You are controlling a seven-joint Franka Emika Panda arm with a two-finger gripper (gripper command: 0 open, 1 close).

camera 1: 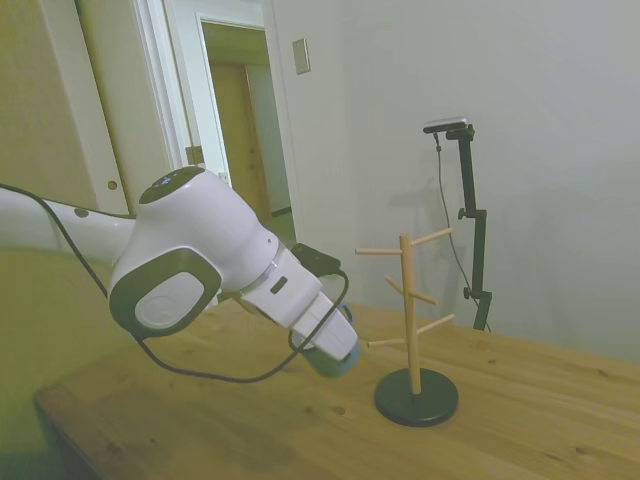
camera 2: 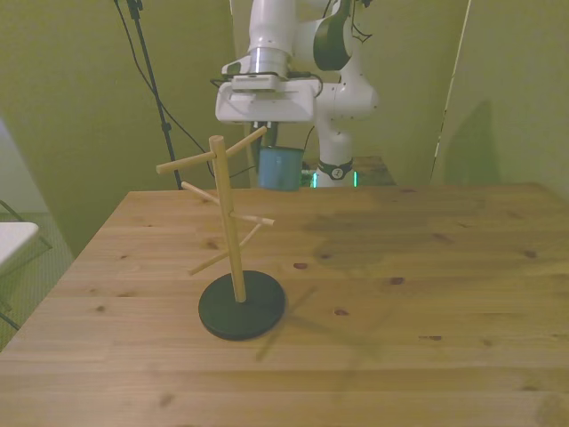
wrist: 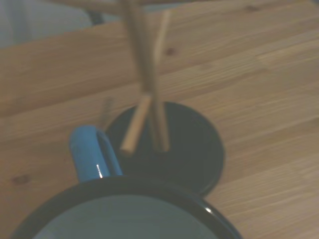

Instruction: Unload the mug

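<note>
The small light-blue enamel mug with a dark rim and loop handle (camera 2: 279, 167) hangs directly beneath the white arm's pincer (camera 2: 269, 126), apparently pinched at its rim, although the fingers themselves are too hidden to confirm this. The mug appears clear of the pale wooden peg tree on a round black base (camera 2: 233, 233), which stands just beside and below the pincer. Lifting-off therefore seems done; setting the mug down on the wooden bench (camera 2: 427, 294) remains.
</note>
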